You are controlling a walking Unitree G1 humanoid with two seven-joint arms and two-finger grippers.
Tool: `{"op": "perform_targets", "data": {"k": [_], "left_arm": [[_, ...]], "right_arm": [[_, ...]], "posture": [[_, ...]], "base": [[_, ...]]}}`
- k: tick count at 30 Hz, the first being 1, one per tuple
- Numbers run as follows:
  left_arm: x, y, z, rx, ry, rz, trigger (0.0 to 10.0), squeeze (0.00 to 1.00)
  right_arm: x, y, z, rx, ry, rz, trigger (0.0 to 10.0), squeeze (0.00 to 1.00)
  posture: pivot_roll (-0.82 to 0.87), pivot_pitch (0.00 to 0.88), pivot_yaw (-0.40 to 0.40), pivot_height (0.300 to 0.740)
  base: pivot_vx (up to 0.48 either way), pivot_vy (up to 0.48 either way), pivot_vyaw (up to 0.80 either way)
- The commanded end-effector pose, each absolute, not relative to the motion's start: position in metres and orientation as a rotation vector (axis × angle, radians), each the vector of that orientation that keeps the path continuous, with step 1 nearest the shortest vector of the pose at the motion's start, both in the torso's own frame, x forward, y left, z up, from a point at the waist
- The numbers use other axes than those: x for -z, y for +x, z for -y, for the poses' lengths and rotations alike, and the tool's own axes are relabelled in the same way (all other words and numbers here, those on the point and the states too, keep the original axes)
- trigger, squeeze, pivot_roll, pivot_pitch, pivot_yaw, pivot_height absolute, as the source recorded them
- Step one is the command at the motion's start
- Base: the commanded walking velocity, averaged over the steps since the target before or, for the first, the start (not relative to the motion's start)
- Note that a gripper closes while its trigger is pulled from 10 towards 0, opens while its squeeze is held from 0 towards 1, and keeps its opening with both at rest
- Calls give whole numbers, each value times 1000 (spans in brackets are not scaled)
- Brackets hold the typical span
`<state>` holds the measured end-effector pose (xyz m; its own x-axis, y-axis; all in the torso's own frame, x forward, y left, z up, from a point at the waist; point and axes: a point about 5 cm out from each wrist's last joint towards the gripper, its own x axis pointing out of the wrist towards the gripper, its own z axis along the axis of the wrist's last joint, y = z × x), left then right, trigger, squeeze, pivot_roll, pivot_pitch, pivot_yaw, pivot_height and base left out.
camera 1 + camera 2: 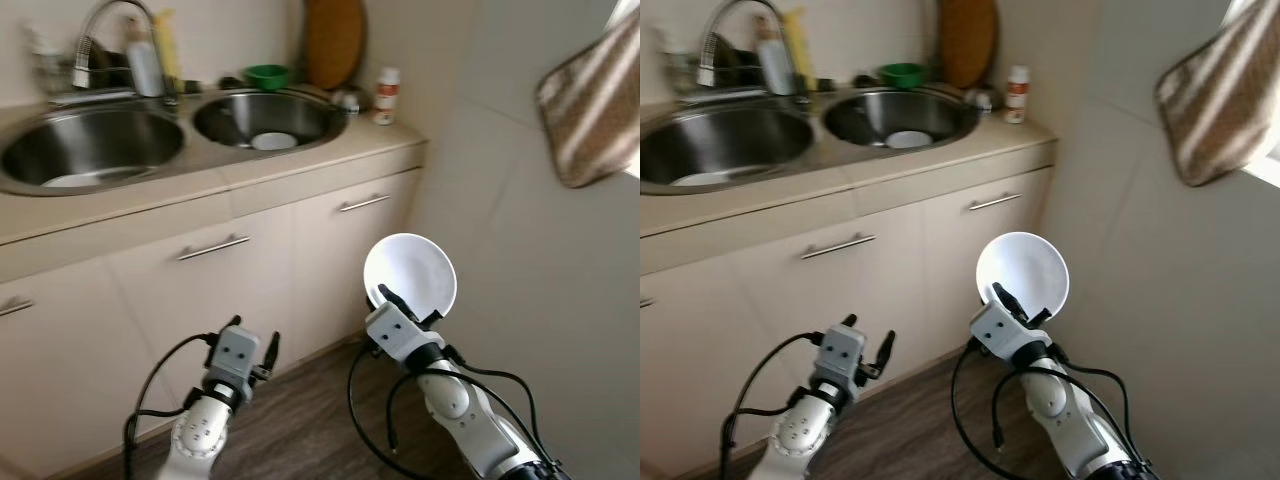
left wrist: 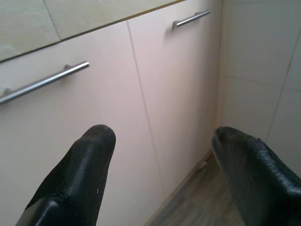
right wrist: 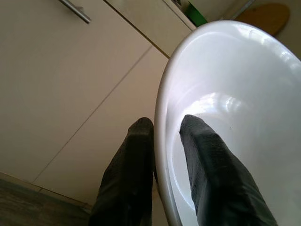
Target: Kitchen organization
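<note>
My right gripper [image 1: 393, 299] is shut on the rim of a white bowl [image 1: 412, 270], held tipped on its side low in front of the cream cabinets [image 1: 330, 250]. In the right wrist view one finger lies inside the white bowl [image 3: 235, 108] and one outside its rim. Lower left, my left gripper [image 1: 254, 342] is open with nothing between its fingers [image 2: 89, 155], pointing at the cabinet doors. Above, a steel double sink [image 1: 180, 135] is set in the beige counter; its right basin holds a small white dish [image 1: 273, 141].
A tap [image 1: 100, 25], bottles, a green bowl [image 1: 267, 75], a wooden board [image 1: 334, 40] and a small white bottle [image 1: 386, 95] stand behind the sink. A striped towel [image 1: 592, 105] hangs on the tiled wall at right. Dark wood floor [image 1: 300, 420] lies below.
</note>
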<state>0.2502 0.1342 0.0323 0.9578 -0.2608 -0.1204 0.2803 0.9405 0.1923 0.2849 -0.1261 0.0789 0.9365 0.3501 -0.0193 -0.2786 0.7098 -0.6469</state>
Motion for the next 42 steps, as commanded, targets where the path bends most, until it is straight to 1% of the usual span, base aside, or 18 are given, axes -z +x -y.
{"op": "perform_targets", "data": {"k": [1, 10, 12, 13, 16, 17, 18, 19, 20, 21, 22, 23, 24, 25, 26, 27, 31, 42], "left_arm": [[-34, 252, -138, 275, 234, -87, 10000, 0], [-34, 251, -139, 261, 240, -74, 10000, 0], [-34, 251, -139, 261, 240, -75, 10000, 0], [-34, 251, -139, 262, 239, -76, 10000, 0], [-34, 251, -140, 263, 239, -78, 10000, 0], [-33, 251, -140, 264, 238, -80, 10000, 0], [-33, 251, -140, 265, 238, -82, 10000, 0], [-33, 251, -140, 265, 238, -82, 10000, 0], [-32, 251, -140, 267, 238, -86, 10000, 0], [-32, 251, -139, 268, 238, -88, 10000, 0], [-32, 251, -139, 271, 238, -90, 10000, 0], [-32, 251, -139, 272, 238, -91, 10000, 0], [-32, 251, -139, 272, 238, -91, 10000, 0], [-31, 251, -139, 276, 239, -95, 10000, 0], [-31, 251, -140, 277, 240, -97, 10000, 0], [-31, 251, -140, 279, 241, -98, 10000, 0], [-31, 252, -139, 280, 243, -95, 10000, 0], [-34, 253, -141, 271, 248, -75, 10000, 0]], "right_arm": [[-82, 287, 125, -342, -700, 132, 0, 0], [-83, 288, 125, -335, -696, 147, 0, 0], [-79, 289, 127, -335, -700, 114, 0, 0], [-69, 288, 128, -353, -710, 39, 0, 0], [-58, 286, 132, -358, -727, -38, 0, 0], [-47, 283, 137, -356, -747, -119, 0, 0], [-39, 281, 138, -375, -756, -175, 2824, 0], [-39, 281, 138, -375, -756, -175, 2824, 0], [-24, 273, 140, -424, -778, -263, 4588, 0], [-19, 270, 140, -441, -785, -287, 4588, 0], [-14, 265, 139, -447, -755, -303, 3765, 0], [-12, 264, 139, -444, -748, -314, 3529, 0], [-12, 264, 139, -444, -748, -314, 3529, 0], [-10, 263, 138, -451, -765, -318, 4000, 0], [-11, 264, 137, -445, -772, -309, 6039, 0], [-13, 266, 137, -434, -769, -304, 10000, 0], [-18, 271, 140, -384, -737, -278, 10000, 0], [-21, 274, 139, -362, -720, -252, 10000, 0]], "posture": [[84, 0, -55, 740], [86, 0, -56, 740], [86, 0, -56, 740], [86, 0, -56, 740], [88, 0, -57, 740], [87, 0, -56, 740], [85, 0, -55, 740], [85, 0, -55, 740], [84, 0, -54, 740], [84, 0, -54, 740], [82, 0, -52, 740], [82, 0, -52, 740], [82, 0, -52, 740], [85, 0, -51, 740], [83, 0, -49, 740], [80, 0, -48, 740], [80, 0, -45, 740], [78, 0, -44, 740]], "base": [[0, 0, 800], [0, 0, 800], [0, 0, 800], [0, 0, 800], [0, 0, 0], [0, 0, 0], [0, 0, 0], [0, 0, 0], [0, 0, 0], [0, 0, 0], [0, 0, 0], [0, 0, 0], [0, 0, 0], [0, 0, 0], [0, 0, 0], [0, 0, 0], [0, 0, 0], [0, 0, 0]]}}
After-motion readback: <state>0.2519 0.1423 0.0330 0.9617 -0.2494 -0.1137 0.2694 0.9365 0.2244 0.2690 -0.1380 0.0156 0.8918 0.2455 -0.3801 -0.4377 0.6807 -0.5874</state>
